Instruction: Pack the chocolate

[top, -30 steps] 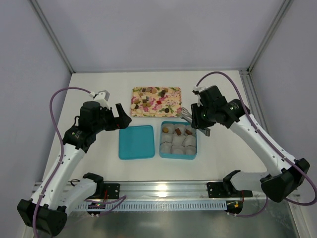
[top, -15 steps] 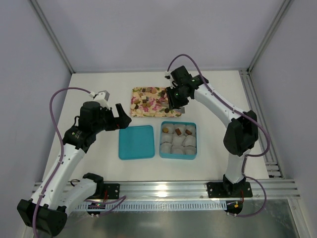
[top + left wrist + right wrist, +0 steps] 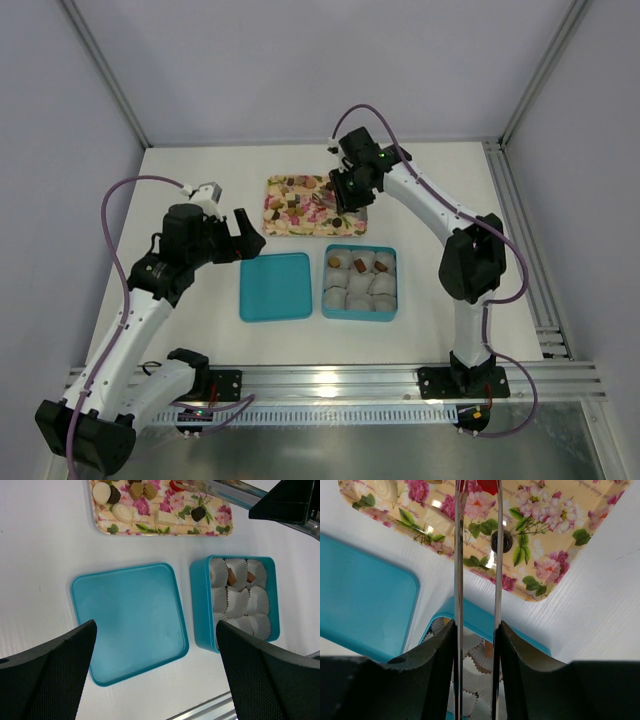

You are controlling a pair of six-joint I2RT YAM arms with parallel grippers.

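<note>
- The step in hand looks like a pick from the flowered tray (image 3: 545, 555). The tray lies toward the far edge of the bench (image 3: 200, 180), about midway along it, and the right pincer (image 3: 340, 207) is down over the tray's right half.
- Its thin blades (image 3: 459, 580) stand a narrow gap apart with a red piece (image 3: 487, 485) at their tips. I cannot tell whether they press on it, because the tips run off the top of the wrist view.
- To do this well, close gently and squarely across the piece, then lift straight up so the neighbouring pieces are not nudged.
- Next, carry it toward the near edge to the teal box (image 3: 199, 605) and lower it into an empty paper cup (image 3: 257, 600) before letting go.
- The risk, as I judge it, is that a small smooth piece slips out from between such slim blades. The cups also look light enough to be shoved aside.
- The left pincer (image 3: 248, 237) hangs spread wide and holds nothing. It is by the teal lid (image 3: 130, 620), which lies flat just left of the box.
- The chocolate (image 3: 136, 491) is a set of tiny bite-size pieces in brown, dark brown and cream, most of them on the tray's left half.
- One dark round piece (image 3: 501, 541) sits alone toward the tray's box-side edge.
- Three brown pieces (image 3: 358, 266) already sit in the cups of the box's far row. The other cups look empty.
</note>
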